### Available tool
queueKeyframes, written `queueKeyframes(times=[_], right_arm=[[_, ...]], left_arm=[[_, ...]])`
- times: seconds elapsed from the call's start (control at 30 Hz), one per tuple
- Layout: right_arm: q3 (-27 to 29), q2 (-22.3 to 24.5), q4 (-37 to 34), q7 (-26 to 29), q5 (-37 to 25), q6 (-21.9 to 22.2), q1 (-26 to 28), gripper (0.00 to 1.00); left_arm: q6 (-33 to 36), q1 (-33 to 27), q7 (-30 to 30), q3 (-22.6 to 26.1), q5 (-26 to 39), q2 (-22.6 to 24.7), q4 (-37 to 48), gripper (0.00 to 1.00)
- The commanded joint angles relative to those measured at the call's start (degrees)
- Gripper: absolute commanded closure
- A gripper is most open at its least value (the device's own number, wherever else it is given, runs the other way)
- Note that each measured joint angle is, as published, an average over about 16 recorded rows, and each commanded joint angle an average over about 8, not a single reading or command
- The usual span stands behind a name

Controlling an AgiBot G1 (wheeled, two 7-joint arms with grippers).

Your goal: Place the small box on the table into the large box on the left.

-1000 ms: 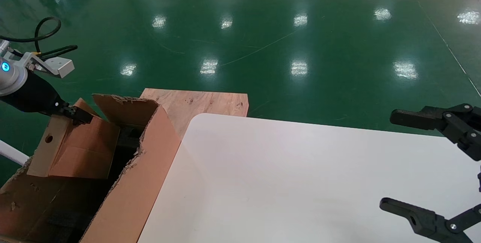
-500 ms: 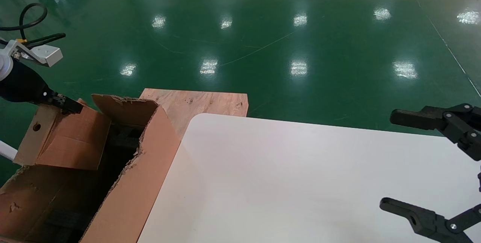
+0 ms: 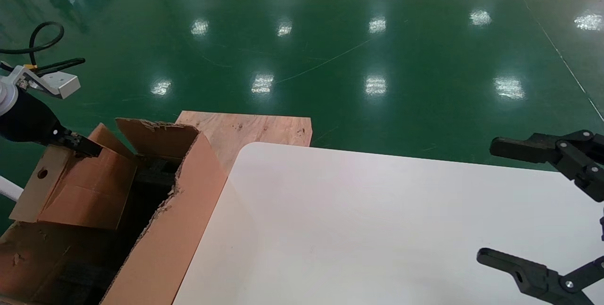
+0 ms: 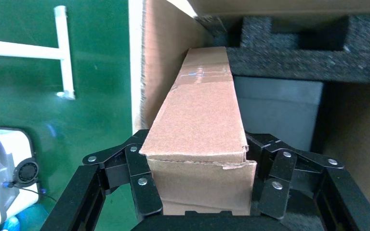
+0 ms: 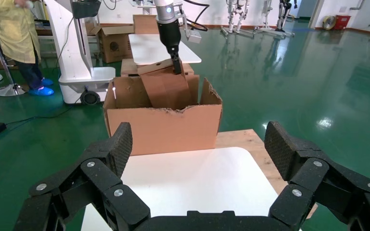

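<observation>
Small box (image 3: 80,187) hangs tilted over the open large box (image 3: 165,229) at the table's left, pinched at its upper end by the left gripper (image 3: 78,144); half a second ago it sat at about the same height. From the left wrist view the black fingers (image 4: 139,185) press on both side faces of the small box (image 4: 200,139), whose taped far end points down toward the black foam blocks (image 4: 308,57) inside the large box (image 4: 161,62).

Nearest in the head view, the right gripper (image 3: 542,210) rests spread wide above the table (image 3: 377,229) at its right side, unmoved across the three moments; its own wrist view shows the right gripper (image 5: 200,159) with both jaws well apart and holding nothing.

Beyond the table's rounded corner lies a plywood board (image 3: 250,128), just beside the large box's torn flap. Farther off stretches the glossy green floor (image 3: 330,36).
</observation>
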Motion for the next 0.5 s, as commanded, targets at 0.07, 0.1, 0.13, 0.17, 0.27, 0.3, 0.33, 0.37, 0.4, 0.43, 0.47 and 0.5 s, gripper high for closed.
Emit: queueKeyframes(times=[0.07,0.1,0.13,0.17,0.27,0.3,0.33,0.37,0.4,0.43,0.47,0.5], right_arm=[[0.0,0.0,0.0,0.0,0.0,0.0,0.0,0.0],[0.0,0.0,0.0,0.0,0.0,0.0,0.0,0.0],[0.0,0.0,0.0,0.0,0.0,0.0,0.0,0.0],[0.0,0.0,0.0,0.0,0.0,0.0,0.0,0.0],[0.0,0.0,0.0,0.0,0.0,0.0,0.0,0.0],[0.0,0.0,0.0,0.0,0.0,0.0,0.0,0.0],[0.0,0.0,0.0,0.0,0.0,0.0,0.0,0.0],[0.0,0.0,0.0,0.0,0.0,0.0,0.0,0.0],[0.0,0.0,0.0,0.0,0.0,0.0,0.0,0.0],[0.0,0.0,0.0,0.0,0.0,0.0,0.0,0.0],[0.0,0.0,0.0,0.0,0.0,0.0,0.0,0.0],[0.0,0.0,0.0,0.0,0.0,0.0,0.0,0.0]], left_arm=[[-1.5,0.7,-0.5,0.0,0.0,-0.1,0.2,1.0],[-1.7,0.8,-0.5,0.0,0.0,-0.1,0.3,1.0],[-1.7,1.0,-0.6,0.0,0.0,-0.2,0.3,1.0],[-1.6,1.1,-0.6,0.1,0.1,-0.2,0.3,1.0],[-0.9,1.4,-0.4,0.2,0.2,-0.4,0.3,1.0],[-0.6,1.5,-0.2,0.2,0.3,-0.5,0.2,1.0],[-0.3,1.5,-0.1,0.2,0.3,-0.5,0.2,1.0],[0.0,1.6,0.1,0.3,0.4,-0.6,0.1,1.0],[0.3,1.6,0.3,0.3,0.5,-0.6,0.1,1.0],[0.5,1.6,0.5,0.3,0.5,-0.7,0.0,1.0],[0.7,1.6,0.7,0.4,0.5,-0.7,-0.1,1.0],[0.9,1.6,0.9,0.4,0.6,-0.8,-0.1,1.0]])
